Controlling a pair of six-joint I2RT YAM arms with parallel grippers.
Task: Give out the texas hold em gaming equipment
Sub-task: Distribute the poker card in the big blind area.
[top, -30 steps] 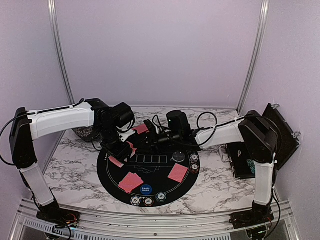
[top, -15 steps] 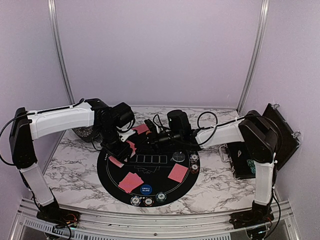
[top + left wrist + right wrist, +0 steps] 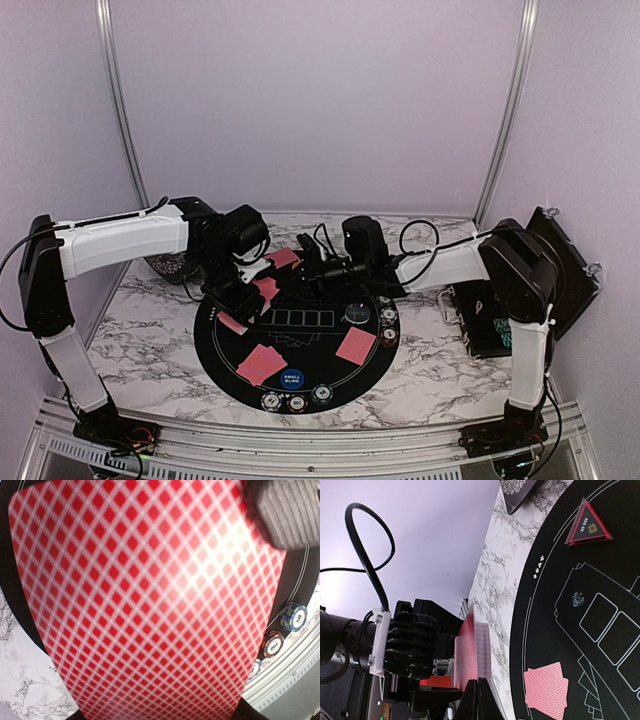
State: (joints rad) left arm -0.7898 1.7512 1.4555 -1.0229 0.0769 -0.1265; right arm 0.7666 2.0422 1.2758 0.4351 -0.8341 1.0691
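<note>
My left gripper (image 3: 252,296) is shut on a deck of red-backed playing cards (image 3: 265,291) over the black mat's back left. The top card's back (image 3: 145,600) fills the left wrist view and hides the fingers. My right gripper (image 3: 298,268) reaches in from the right. Its black fingertips (image 3: 479,700) are pressed together at the deck's (image 3: 476,650) edge, pinching the top card. Pairs of cards (image 3: 262,363) (image 3: 356,346) lie face down on the mat (image 3: 300,345). Striped chips (image 3: 297,403) sit at its front rim, more chips (image 3: 388,325) at its right. A black triangular marker (image 3: 587,526) lies on the far side.
A blue button (image 3: 291,378) and a dark round button (image 3: 357,313) lie on the mat. The open black chip case (image 3: 490,322) stands at the right edge, and a patterned box (image 3: 168,266) at the back left. Marble tabletop (image 3: 150,340) surrounds the mat.
The right gripper has closed its fingers at the deck's edge and shifted slightly toward the back. The left arm with the deck has stayed still.
</note>
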